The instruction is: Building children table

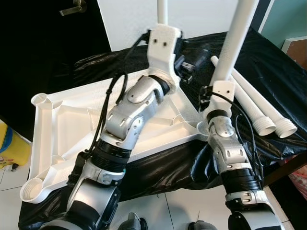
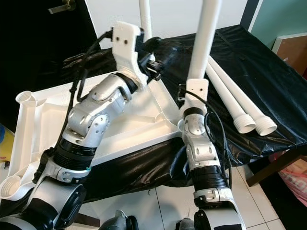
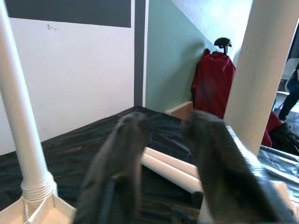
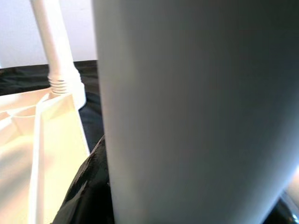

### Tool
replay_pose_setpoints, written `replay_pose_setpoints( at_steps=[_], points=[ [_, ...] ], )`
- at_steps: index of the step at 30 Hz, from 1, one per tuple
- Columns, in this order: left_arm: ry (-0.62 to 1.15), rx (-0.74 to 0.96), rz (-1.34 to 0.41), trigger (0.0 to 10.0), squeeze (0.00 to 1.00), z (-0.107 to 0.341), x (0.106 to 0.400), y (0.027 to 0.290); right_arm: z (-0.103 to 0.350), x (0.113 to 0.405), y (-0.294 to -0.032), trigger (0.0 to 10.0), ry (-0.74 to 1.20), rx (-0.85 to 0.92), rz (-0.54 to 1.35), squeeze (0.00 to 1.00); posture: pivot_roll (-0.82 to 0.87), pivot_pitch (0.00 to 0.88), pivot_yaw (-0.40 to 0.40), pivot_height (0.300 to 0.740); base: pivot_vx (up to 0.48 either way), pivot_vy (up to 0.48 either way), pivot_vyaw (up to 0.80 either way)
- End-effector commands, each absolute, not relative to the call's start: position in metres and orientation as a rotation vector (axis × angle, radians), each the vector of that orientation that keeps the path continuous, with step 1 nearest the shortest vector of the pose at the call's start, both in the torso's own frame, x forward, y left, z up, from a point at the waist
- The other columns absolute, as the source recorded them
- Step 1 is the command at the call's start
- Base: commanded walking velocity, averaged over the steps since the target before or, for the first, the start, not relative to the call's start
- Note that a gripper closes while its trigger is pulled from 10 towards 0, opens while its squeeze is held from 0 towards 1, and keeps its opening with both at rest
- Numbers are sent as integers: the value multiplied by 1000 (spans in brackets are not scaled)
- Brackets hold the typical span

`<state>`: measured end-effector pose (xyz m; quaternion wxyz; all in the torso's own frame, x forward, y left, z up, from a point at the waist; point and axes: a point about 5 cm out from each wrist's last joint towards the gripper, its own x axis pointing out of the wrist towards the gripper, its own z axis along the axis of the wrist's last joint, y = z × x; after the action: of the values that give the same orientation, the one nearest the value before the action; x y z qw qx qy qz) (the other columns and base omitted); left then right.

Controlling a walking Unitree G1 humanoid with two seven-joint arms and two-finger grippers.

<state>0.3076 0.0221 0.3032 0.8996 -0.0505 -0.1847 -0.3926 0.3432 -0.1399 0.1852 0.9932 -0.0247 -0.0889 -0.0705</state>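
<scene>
Left eye view: nearest, the white children's tabletop (image 1: 57, 129) lies upside down on a bench covered in black plastic sheet (image 1: 268, 62). The right gripper (image 1: 214, 96) stands at the tabletop's near right corner against an upright white leg (image 1: 235, 40); whether its jaws are clenched, I cannot tell. Beyond, the left gripper (image 3: 163, 172) hovers with jaws released, gripping nothing, near a second upright leg (image 3: 18, 116). Two spare legs (image 1: 259, 108) lie farther right.

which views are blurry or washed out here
Left wrist view: the left tool's fingers are close and out of focus. Right wrist view: the near table leg is a soft blur, and the tabletop is overexposed. Both eye views are sharp.
</scene>
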Motion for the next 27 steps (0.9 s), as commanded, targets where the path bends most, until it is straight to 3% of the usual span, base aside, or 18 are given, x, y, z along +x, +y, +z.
replay_pose_setpoints(
  at_steps=[1,6,7,9,10,27],
  points=[
    [-413,-79,-881,0,0,304,302,22,187,343,-140,10000,-184,-37,-147,0,-56,96,78,740,0,0,0],
    [-407,-73,-883,0,0,300,300,23,187,341,-140,10000,-184,-33,-150,0,-62,107,73,740,0,0,0],
    [-414,-54,-909,10000,0,298,298,22,187,340,-139,10000,-187,-31,-147,0,-64,110,71,740,0,0,0],
    [-413,-45,-925,10000,0,297,296,22,188,339,-139,10000,-191,-28,-144,0,-66,112,69,740,0,0,0],
    [-406,-43,-937,10000,1000,293,295,23,189,339,-139,10000,-196,-28,-138,0,-70,115,66,740,0,0,0],
    [-334,122,-960,10000,1000,261,290,36,198,331,-146,10000,-268,-30,-66,0,-80,114,67,740,0,0,0]
  ],
)
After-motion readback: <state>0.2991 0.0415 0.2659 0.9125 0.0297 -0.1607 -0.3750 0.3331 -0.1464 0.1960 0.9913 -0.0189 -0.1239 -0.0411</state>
